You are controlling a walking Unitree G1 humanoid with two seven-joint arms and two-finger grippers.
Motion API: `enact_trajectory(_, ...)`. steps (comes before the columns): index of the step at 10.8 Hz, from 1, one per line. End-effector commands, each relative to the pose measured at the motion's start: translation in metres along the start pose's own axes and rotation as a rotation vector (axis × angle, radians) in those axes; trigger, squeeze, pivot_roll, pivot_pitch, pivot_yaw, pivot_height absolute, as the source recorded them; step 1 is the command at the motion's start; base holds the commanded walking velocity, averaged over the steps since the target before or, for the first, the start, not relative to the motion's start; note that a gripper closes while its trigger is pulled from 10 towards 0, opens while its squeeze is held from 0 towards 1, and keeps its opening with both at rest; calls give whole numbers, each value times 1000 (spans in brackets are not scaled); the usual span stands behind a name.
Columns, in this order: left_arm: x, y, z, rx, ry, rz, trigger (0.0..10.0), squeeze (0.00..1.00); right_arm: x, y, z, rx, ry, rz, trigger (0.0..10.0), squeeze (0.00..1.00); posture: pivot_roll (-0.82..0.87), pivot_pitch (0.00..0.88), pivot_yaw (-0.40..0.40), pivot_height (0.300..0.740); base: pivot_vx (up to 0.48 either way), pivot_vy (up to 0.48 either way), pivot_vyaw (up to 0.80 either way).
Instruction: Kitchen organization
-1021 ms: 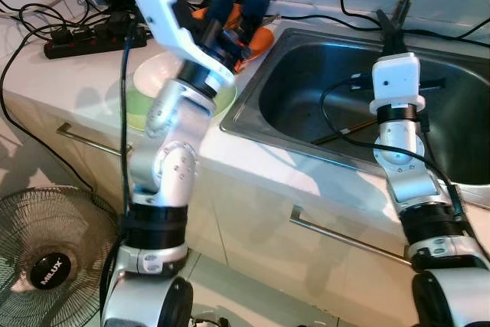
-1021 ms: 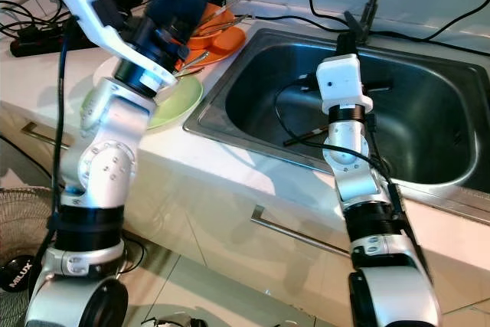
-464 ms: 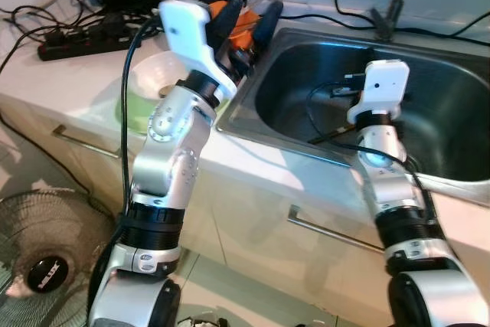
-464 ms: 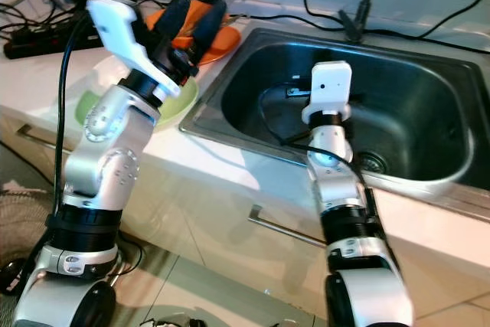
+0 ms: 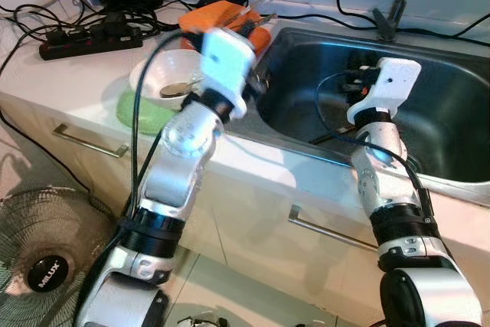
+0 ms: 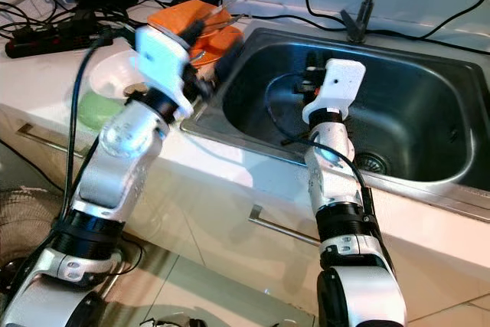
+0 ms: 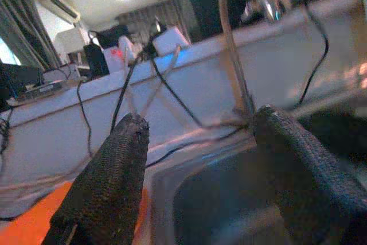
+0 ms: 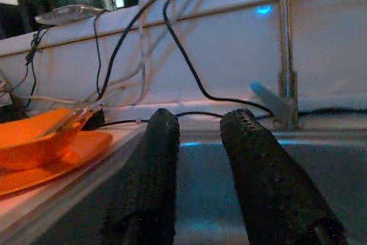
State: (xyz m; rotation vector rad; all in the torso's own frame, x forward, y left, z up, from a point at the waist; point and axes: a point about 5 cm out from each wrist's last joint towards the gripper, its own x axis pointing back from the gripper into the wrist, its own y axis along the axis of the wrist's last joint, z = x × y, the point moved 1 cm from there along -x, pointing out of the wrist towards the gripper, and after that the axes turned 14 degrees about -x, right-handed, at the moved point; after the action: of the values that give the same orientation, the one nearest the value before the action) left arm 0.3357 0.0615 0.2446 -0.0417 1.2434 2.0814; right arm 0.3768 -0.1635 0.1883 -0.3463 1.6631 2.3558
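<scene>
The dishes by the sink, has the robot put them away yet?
Not yet. The orange dishes and the white bowl on the green plate sit on the counter left of the sink. Nothing is in hand: the left tool is open and empty at the sink's edge, and the right tool holds nothing. All the tidying is left.
</scene>
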Motion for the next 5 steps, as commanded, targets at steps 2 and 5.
enact_trajectory(2,5,-10,-4,-74,-10,42,10000,0,-4,3,2,-36,-7,6,10000,1000,58,36,44,740,0,0,0)
enact_trajectory(5,12,-22,0,-140,-4,87,10000,0,-5,7,-1,-59,-22,6,10000,1000,55,39,47,740,0,0,0)
